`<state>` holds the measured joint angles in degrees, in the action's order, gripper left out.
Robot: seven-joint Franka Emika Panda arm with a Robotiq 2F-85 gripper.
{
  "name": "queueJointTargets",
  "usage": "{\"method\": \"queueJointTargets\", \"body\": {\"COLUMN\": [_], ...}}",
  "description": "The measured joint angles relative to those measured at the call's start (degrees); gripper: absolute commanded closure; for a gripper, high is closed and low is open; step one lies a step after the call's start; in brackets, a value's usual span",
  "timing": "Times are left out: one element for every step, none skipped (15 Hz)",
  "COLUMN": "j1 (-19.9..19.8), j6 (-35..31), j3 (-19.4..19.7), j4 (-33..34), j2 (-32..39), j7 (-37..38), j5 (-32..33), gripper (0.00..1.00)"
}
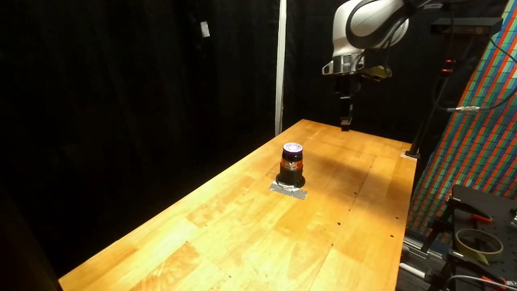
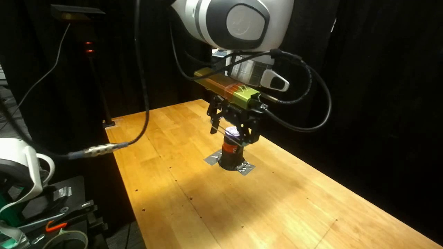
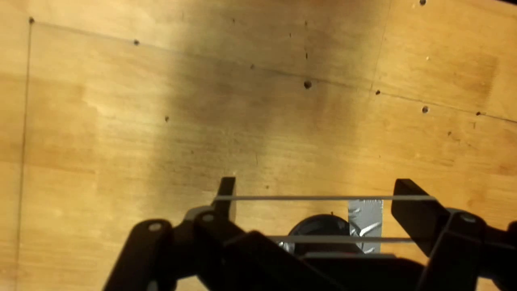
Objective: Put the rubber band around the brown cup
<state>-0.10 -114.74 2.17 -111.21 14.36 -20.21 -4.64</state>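
Band [image 3: 291,198] was stretched across wide-spread gripper [image 3: 317,190], right of the upright cup [image 1: 291,166] in an exterior view; looping not yet done.

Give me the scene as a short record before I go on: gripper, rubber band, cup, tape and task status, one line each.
gripper: open, above the table and apart from the cup in an exterior view
rubber band: stretched across the fingers, two strands showing in the wrist view
cup: dark with an orange stretch on its side, upright on the table
tape: silver, at the cup's base, showing on two sides in an exterior view
task status: not done; the rubber band is not yet around the cup
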Motion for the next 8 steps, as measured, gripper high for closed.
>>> {"method": "queueJointTargets", "body": {"j1": [0.3, 0.6, 0.9, 1.1, 1.3, 1.4, 1.4, 1.4], "j6": [-0.6, -1.1, -1.5, -1.5, -1.5, -1.4, -1.2, -0.8], "j3": [-1.0, -1.9, -2.6, -3.2, -3.7, -4.1, -4.7, -5.2], "j4": [3.2, 6.6, 9.9, 13.0, 16.3, 19.1, 22.0, 24.4], "j2": [2.8, 5.6, 8.3, 10.8, 13.3, 15.3, 17.4, 19.2], "j7": [0.3, 0.8, 1.3, 1.7, 2.1, 2.2, 2.6, 3.0], "j5": [0.4, 1.0, 1.4, 1.6, 1.8, 1.8, 1.7, 1.7], "gripper": [0.0, 0.0, 0.0, 0.0, 0.0, 0.0, 0.0, 0.0]}}
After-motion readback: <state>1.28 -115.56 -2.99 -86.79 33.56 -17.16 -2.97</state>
